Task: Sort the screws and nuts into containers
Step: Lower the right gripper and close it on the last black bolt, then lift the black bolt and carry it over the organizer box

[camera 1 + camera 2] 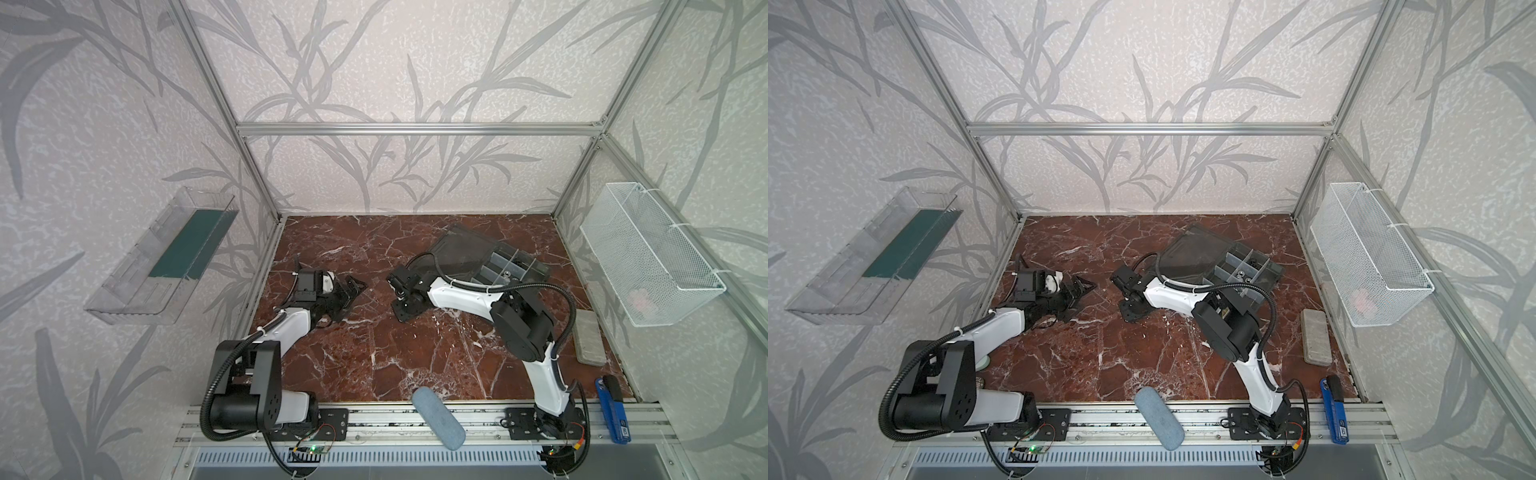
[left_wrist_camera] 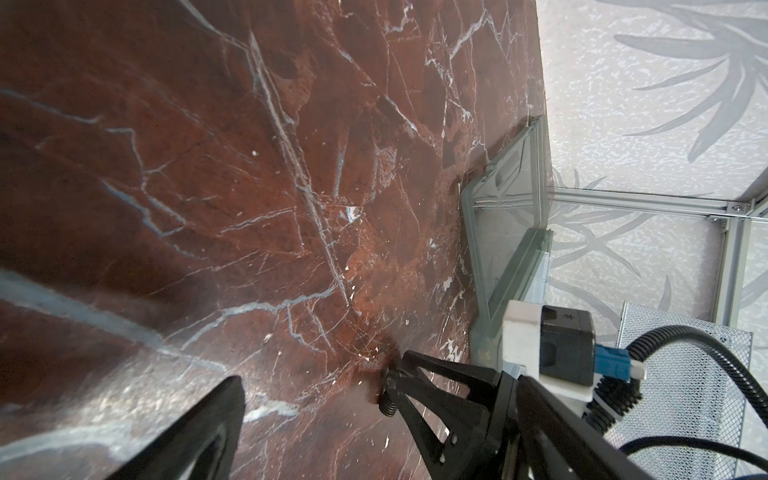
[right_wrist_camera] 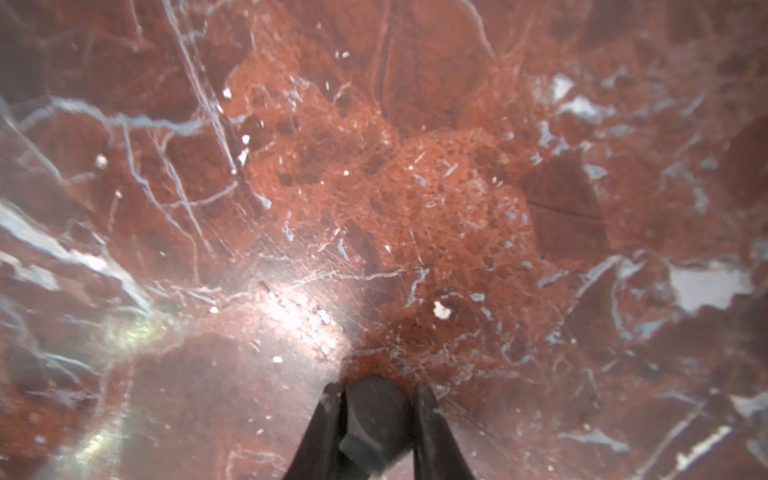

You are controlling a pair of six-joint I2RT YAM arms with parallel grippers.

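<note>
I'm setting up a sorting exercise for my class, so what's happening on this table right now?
Small hardware is being sorted on a marble table. The right gripper points down, pinched on a small dark piece. The left gripper hangs open and empty. The organizer box stands open, a few pieces inside.

Bare tabletop (image 1: 374, 353) before organizer box (image 1: 457, 249)
</note>
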